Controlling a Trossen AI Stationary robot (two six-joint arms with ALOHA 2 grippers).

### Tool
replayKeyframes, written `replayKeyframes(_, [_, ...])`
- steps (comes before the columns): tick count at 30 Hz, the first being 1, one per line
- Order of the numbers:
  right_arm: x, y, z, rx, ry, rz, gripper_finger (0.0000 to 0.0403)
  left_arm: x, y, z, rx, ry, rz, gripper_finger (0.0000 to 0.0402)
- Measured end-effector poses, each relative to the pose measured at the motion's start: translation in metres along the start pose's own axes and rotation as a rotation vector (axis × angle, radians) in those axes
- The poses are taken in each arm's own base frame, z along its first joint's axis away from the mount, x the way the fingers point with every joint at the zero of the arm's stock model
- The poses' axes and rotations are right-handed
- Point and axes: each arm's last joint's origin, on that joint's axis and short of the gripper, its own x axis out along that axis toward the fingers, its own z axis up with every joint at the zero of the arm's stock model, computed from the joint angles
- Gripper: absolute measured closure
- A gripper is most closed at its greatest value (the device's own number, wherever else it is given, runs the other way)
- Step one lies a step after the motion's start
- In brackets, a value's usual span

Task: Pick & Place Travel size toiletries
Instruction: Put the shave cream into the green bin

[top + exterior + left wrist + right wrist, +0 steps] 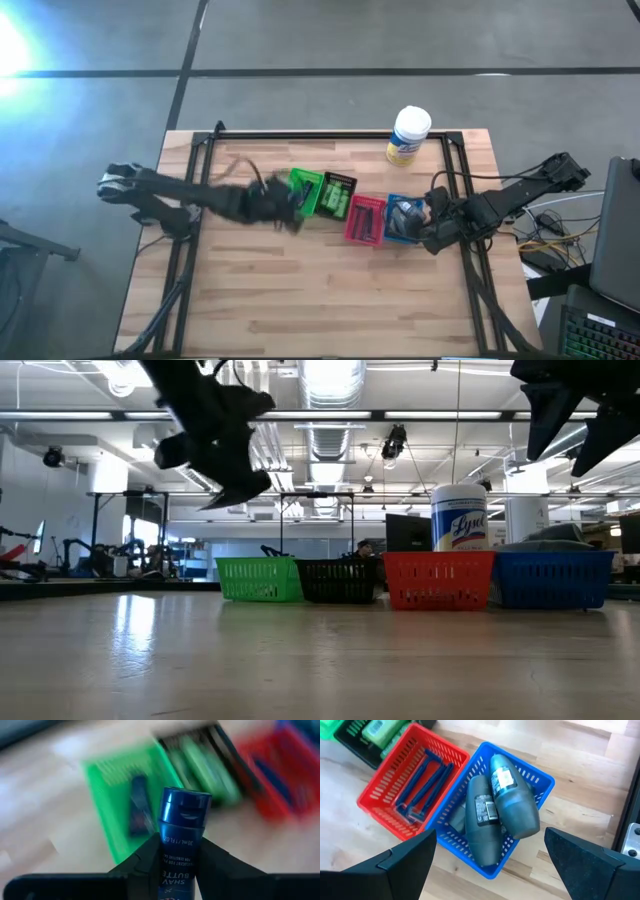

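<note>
The white tub (pixel 459 517) at the table's 1 o'clock edge reads "Lysol". The blue tube (pixel 180 845) reads "30mL/1FL.OZ", "SHAV" and "BUTTE".

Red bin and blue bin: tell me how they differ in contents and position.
The red bin holds thin blue razors lying flat; the blue bin holds fat dark grey bottles piled on each other. The razors lie well below the red bin's rim, while the bottles bulge above the blue one's. The blue bin ends the row, under the right gripper; the red bin sits between it and the black bin. Both are slotted plastic baskets.
</note>
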Motion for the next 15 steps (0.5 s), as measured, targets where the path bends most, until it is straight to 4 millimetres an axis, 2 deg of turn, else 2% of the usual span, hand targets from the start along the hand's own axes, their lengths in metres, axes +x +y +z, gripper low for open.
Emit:
replayKeyframes(4, [0.001, 0.0, 0.0, 0.024, -0.019, 0.0, 0.0035, 0.015, 0.029, 0.042, -0.104, -0.107, 0.028, 0.0303])
replayKeyframes(7, [0.001, -0.001, 0.0, 0.039, -0.032, -0.001, 0.0035, 0.03, 0.043, 0.063, -0.056, -0.082, -0.054, 0.0303])
replayKeyframes(9, [0.002, -0.001, 0.0, 0.055, -0.033, -0.002, 0.0035, 0.042, 0.052, 0.069, -0.05, -0.023, -0.075, 0.0305])
replayKeyframes(13, [0.002, -0.001, 0.0, 0.093, -0.041, -0.003, 0.0035, 0.063, 0.07, 0.075, -0.22, 0.079, -0.093, 0.0305])
replayKeyframes(15, [0.003, -0.001, 0.0, 0.109, -0.044, -0.005, 0.0035, 0.072, 0.073, 0.075, -0.24, 0.111, -0.104, 0.0305])
